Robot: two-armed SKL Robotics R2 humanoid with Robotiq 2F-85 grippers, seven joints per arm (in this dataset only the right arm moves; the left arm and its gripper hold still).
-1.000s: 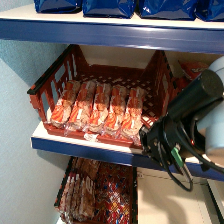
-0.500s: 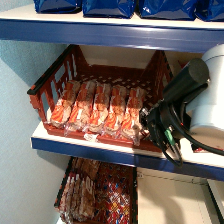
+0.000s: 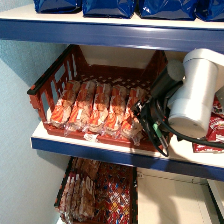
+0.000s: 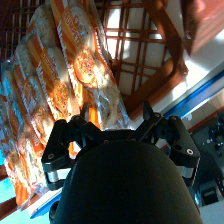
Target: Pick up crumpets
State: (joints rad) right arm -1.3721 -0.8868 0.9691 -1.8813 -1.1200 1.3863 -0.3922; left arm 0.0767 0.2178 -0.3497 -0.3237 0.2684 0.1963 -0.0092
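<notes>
1. Nearest the head camera, the right gripper (image 3: pixel 150 122) sat in the centre-right of the frame at the crate's open front. In the wrist view its fingers (image 4: pixel 67 145) stood spread apart with nothing between them, poised on either side of the end of a pack.
2. Just beyond it lay the crumpets (image 3: pixel 131 112), the rightmost of five like packs lying side by side in the middle of the frame.
3. That pack looked light and soft: thin, crinkly, likely slippery film over a springy stack, easily squashed. A hold across its narrow width near the front end, closing gently, seemed best.
4. The red crate (image 3: pixel 50 82) held the five crumpet packs on the blue-edged shelf (image 3: pixel 90 147).
5. Farthest, across the top of the frame, stood dark blue bags (image 3: pixel 107 6).
</notes>
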